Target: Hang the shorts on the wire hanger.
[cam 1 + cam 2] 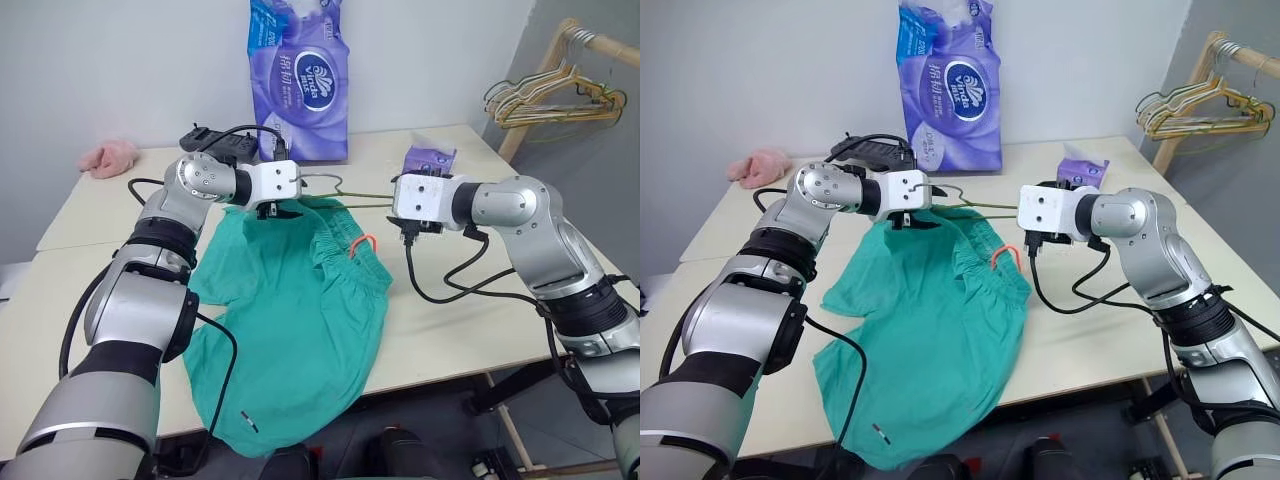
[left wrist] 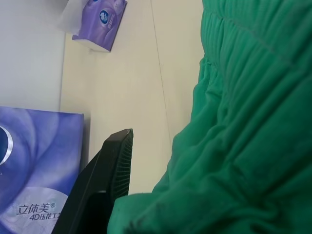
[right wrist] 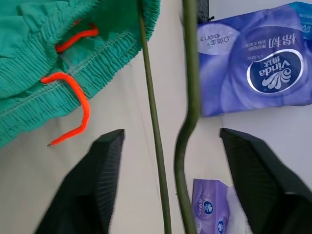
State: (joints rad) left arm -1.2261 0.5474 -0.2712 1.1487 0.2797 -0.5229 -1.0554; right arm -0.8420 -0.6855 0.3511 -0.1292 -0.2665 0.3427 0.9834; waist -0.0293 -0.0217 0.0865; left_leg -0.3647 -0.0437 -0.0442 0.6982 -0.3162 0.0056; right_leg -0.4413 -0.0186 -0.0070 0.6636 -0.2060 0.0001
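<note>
Part open over the shorts (image 1: 290,300) at the waistband, centre frame, the left gripper (image 1: 272,210) leaves them on the bench (image 1: 440,330); the right gripper (image 3: 170,190) stands spread, the hanger (image 3: 187,97) wire running lengthwise between its jaws toward the cloth, so the right arm is nearer it

The left gripper (image 1: 908,215) stood part open at the shorts' waistband over the table (image 1: 1100,330), the wire hanger (image 1: 980,206) reaching toward the right gripper (image 1: 1032,240)
</note>
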